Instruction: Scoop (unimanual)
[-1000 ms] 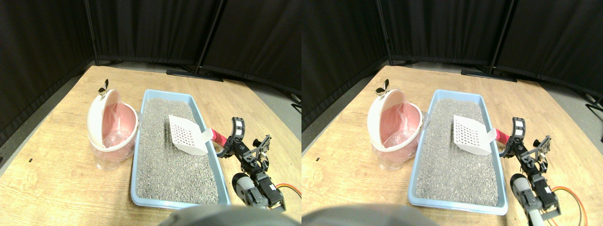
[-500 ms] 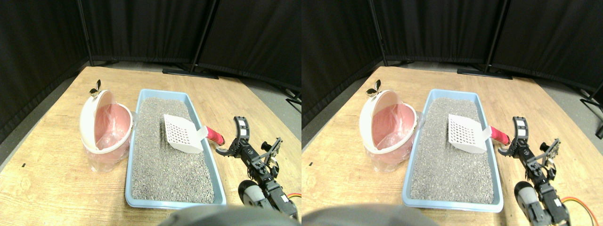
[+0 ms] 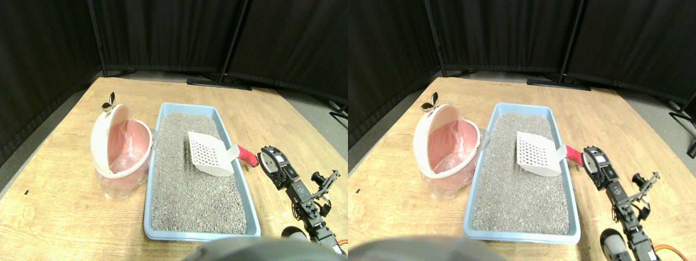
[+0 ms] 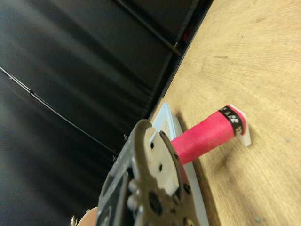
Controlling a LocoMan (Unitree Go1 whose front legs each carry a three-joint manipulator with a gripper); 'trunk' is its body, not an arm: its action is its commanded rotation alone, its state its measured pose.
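Note:
A white slotted scoop lies on the grey litter in the blue tray. Its red wrapped handle sticks out over the tray's right rim. My right gripper hovers just right of the handle's free end, close to it but apart from it. In the wrist view the red handle stands free beyond my gripper, its white end tab over the wooden floor. Nothing shows between the gripper and the handle.
A pink bin with a plastic liner and a tipped-up white lid stands against the tray's left side. Wooden floor spreads around. Black curtains and their stand feet close off the back.
The right gripper has rolled over and drawn in nearer the red handle's end, and the arm has stretched up. The whole picture shifted after the earliest frame; scoop, tray and bin stay put.

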